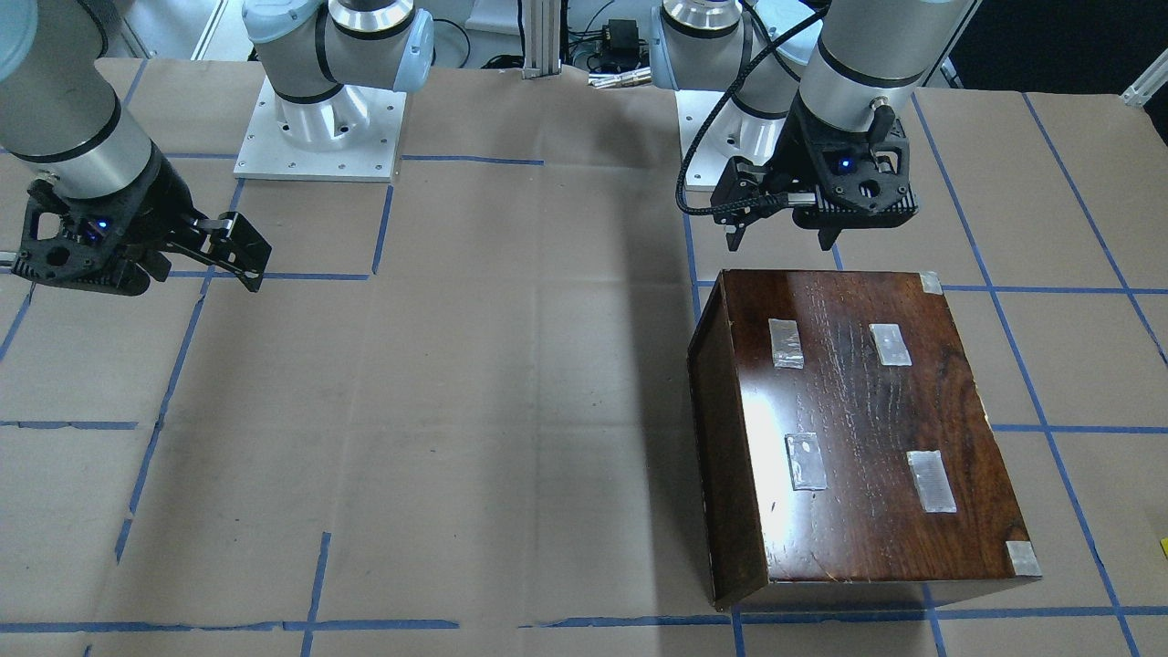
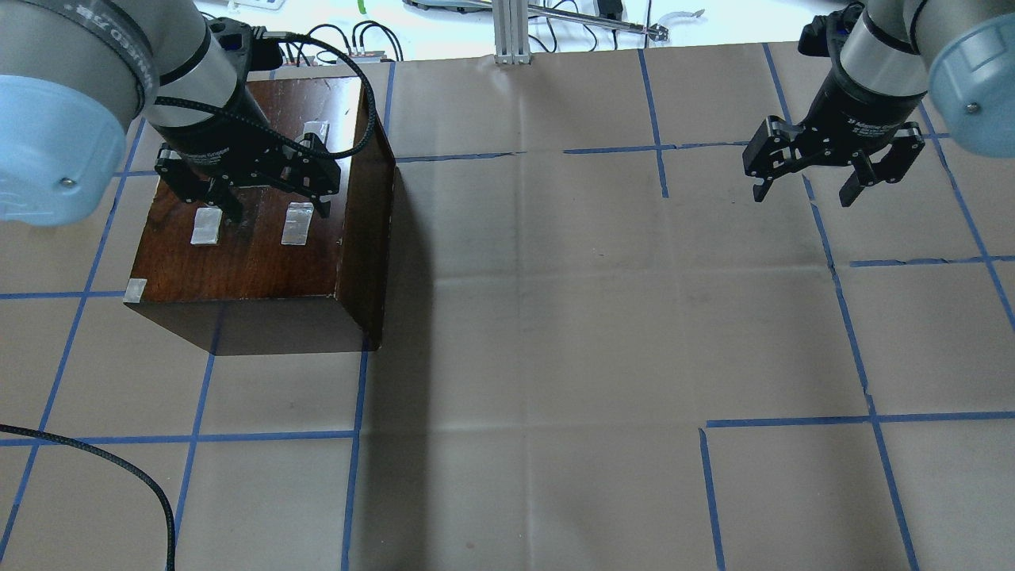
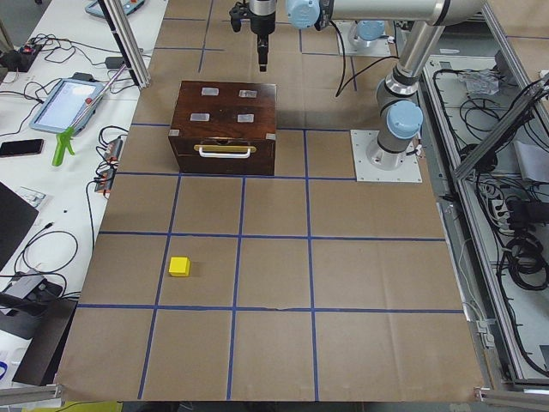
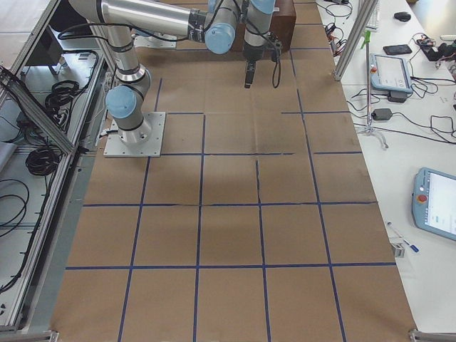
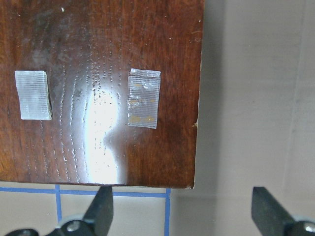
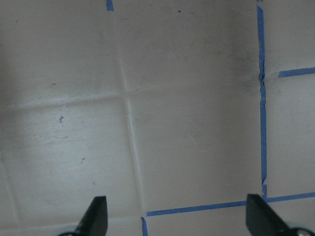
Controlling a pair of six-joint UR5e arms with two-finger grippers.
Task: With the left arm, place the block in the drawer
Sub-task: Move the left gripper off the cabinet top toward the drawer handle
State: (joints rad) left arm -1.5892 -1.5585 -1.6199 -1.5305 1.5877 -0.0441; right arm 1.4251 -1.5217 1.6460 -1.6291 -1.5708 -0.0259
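Observation:
The yellow block (image 3: 179, 267) lies on the brown paper, well out from the cabinet's drawer side and far from both grippers. The dark-brown cabinet (image 2: 262, 238) stands at the table's left. Its drawer front (image 3: 225, 154) with a pale handle is shut, so the tray is hidden. My left gripper (image 2: 277, 208) hovers open and empty above the cabinet's taped top, near its robot-side edge. It also shows in the front view (image 1: 782, 242) and the left wrist view (image 5: 182, 211). My right gripper (image 2: 803, 196) is open and empty above bare paper on the right side.
Blue tape lines (image 2: 840, 293) grid the paper-covered table. Silver tape patches (image 5: 143, 98) sit on the cabinet top. The left arm's black cable (image 2: 349, 95) loops over the cabinet. Arm bases (image 1: 319, 128) stand at the robot side. Tablets and cables lie beyond the table edge (image 3: 69, 103).

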